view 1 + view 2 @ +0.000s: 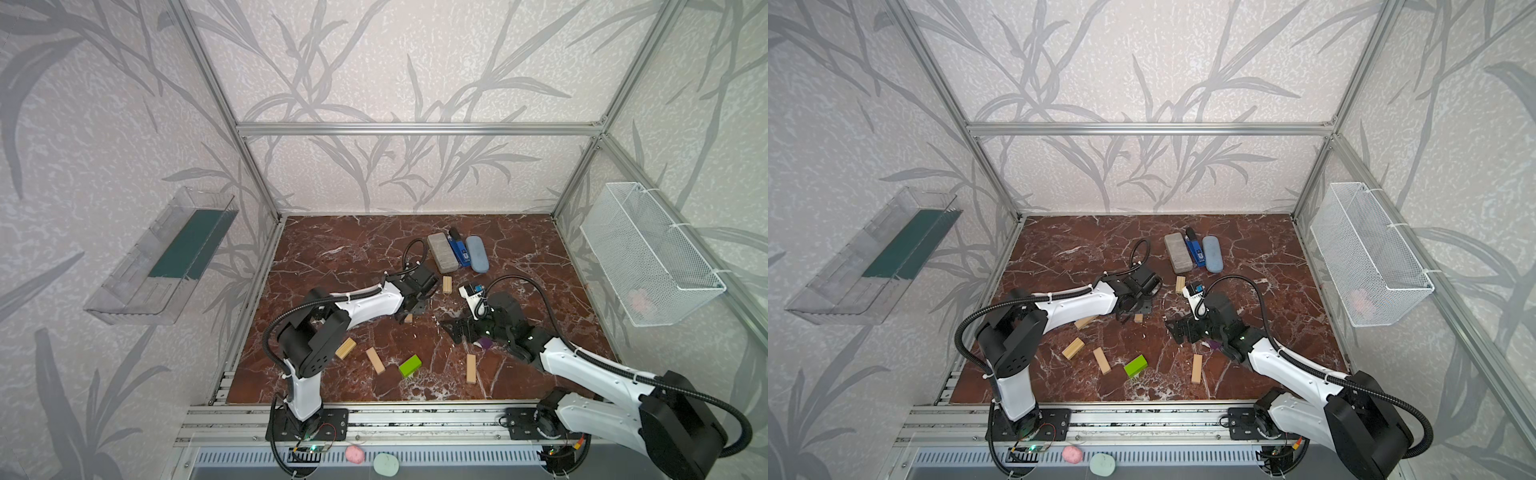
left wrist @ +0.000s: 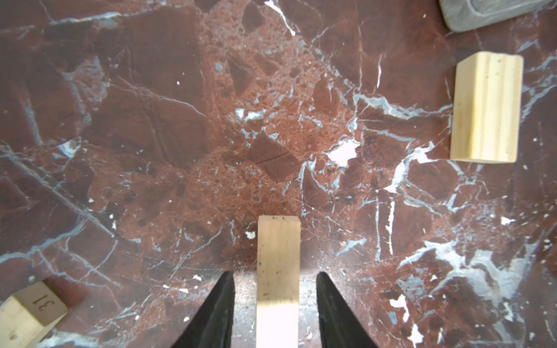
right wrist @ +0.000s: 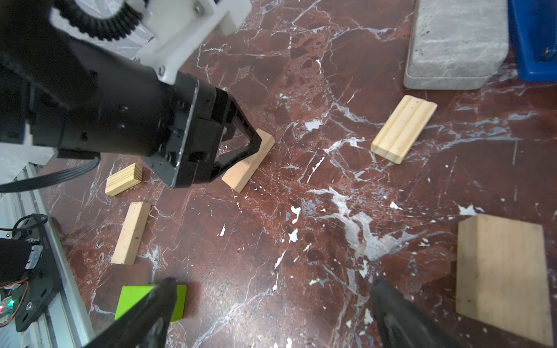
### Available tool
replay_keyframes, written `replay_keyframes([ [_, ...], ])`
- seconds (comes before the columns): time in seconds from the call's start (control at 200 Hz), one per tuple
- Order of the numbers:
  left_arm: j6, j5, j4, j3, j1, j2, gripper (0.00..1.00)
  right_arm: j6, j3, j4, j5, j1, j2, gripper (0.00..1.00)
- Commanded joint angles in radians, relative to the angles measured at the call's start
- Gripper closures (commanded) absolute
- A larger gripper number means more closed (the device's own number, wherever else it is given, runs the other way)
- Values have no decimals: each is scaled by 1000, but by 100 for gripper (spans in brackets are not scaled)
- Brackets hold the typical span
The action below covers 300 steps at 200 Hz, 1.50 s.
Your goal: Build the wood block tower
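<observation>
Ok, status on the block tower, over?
Left tool open, straddling pale wood plank flat on red marble table. Right tool open, empty. No tower stacked yet. Purple block half hidden under right arm.

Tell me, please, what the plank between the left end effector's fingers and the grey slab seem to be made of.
Plank: bare pale wood with faint grain and a matte, unpainted look. Grey slab: perhaps stone or concrete, possibly felt; its surface is speckled, rough and matte.
</observation>
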Motion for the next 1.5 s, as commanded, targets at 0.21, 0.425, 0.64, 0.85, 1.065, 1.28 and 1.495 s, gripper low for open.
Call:
replay_keyframes([
  [0.21,-9,29,0,-88,3,-172,53,82,183,-441,127,2,-79,1],
  [0.425,39,123,44,-217,3,-357,47,170,256,-742,136,3,-79,0],
  [0.64,83,207,60,-328,2,-530,41,287,206,-839,118,41,-103,14],
  [0.85,101,250,62,-396,3,-640,39,440,145,-850,131,139,-103,26],
  [1.065,119,259,49,-429,3,-703,38,576,110,-813,184,263,-48,31],
  [1.28,114,248,50,-469,4,-752,37,659,126,-771,232,346,58,37],
  [1.495,116,235,53,-493,6,-781,36,685,141,-744,272,364,119,45],
])
